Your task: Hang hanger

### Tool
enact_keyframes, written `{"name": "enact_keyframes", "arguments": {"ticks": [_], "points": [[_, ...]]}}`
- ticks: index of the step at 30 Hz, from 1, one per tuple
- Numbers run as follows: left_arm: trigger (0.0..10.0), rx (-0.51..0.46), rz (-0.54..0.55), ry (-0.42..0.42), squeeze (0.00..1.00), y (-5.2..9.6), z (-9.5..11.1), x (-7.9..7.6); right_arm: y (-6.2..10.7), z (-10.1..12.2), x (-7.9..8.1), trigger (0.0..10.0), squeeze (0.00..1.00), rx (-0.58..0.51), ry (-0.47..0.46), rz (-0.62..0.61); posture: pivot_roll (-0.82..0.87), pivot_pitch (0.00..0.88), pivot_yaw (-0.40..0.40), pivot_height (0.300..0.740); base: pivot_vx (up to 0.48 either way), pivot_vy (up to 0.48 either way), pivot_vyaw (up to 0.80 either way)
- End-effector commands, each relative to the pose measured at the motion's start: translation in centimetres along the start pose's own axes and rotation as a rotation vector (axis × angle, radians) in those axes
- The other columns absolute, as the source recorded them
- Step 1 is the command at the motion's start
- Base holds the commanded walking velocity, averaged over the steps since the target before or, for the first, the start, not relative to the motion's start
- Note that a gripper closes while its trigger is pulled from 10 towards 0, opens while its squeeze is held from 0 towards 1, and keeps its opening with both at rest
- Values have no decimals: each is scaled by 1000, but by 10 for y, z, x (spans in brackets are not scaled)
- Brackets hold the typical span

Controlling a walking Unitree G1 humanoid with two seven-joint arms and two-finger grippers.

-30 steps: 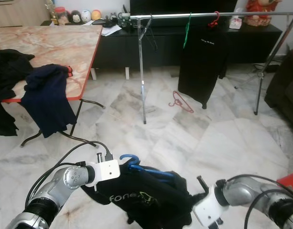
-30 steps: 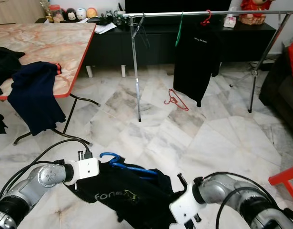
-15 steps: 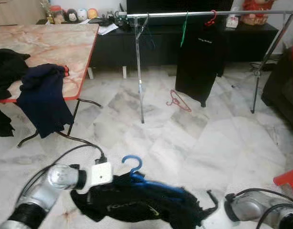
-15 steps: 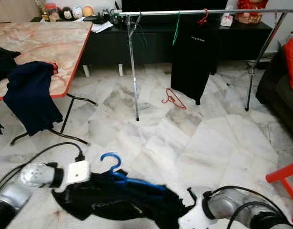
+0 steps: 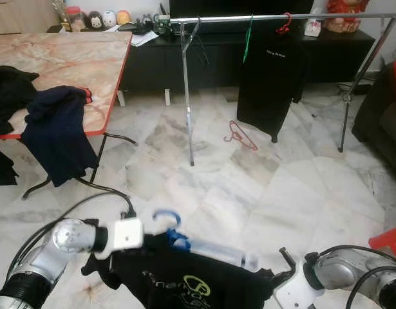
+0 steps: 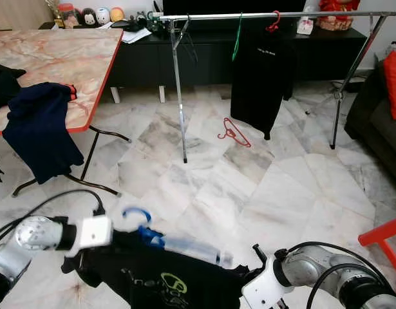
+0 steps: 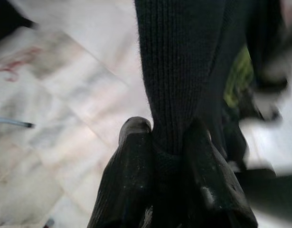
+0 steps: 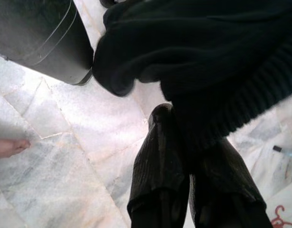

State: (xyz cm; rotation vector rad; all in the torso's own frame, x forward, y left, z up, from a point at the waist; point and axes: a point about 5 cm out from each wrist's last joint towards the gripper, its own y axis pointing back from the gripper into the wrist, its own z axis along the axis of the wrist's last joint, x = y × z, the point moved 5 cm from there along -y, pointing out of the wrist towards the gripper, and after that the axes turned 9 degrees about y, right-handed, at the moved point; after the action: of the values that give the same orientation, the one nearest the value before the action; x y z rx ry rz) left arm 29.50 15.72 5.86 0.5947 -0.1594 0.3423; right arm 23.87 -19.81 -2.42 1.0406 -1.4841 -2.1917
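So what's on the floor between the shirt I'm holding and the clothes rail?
Mostly bare marble. A red hanger lies near the rail, below the hung black garment; seen in both eye views.

The left arm (image 5: 53, 252) is a silver metal limb with a rounded, ball-like joint, a ribbed black sleeve below it and a boxy white wrist block (image 5: 125, 234) at its end; a thin black cable (image 5: 88, 199) loops from the arm up to a small plug on top of that block; the right arm (image 5: 352, 277) is likewise silver, with a curved polished shell, black cables arching over it and a white angular wrist housing (image 5: 294, 291) topped by a short black stub; each hand ends in two long black fingers, the left hand's fingers (image 7: 131, 175) smooth and slightly scuffed with pale specks, the right hand's fingers (image 8: 157, 166) finely ribbed across their surface.
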Motion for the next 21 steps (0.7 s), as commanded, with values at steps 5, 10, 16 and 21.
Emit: {"name": "enact_keyframes", "arguments": {"ticks": [5, 10, 16, 21], "points": [[10000, -76, 137, 73, 0, 11, 10, 23, -1, -1, 21, 0, 0, 9, -48, 67, -61, 13, -7, 740, 0, 0, 0], [10000, -159, 136, 136, 0, -5, 24, 20, -12, 4, 14, 0, 0, 4, -81, 24, -66, 13, -10, 740, 0, 0, 0], [10000, -124, 94, 100, 0, -16, 22, 8, -18, 5, 8, 10000, 0, 17, -120, -9, -68, 18, -6, 740, 0, 0, 0], [10000, -58, 69, 73, 0, -16, 10, 1, -18, 8, 12, 10000, 1000, 2, -154, 13, -67, 18, -5, 740, 0, 0, 0]]}}
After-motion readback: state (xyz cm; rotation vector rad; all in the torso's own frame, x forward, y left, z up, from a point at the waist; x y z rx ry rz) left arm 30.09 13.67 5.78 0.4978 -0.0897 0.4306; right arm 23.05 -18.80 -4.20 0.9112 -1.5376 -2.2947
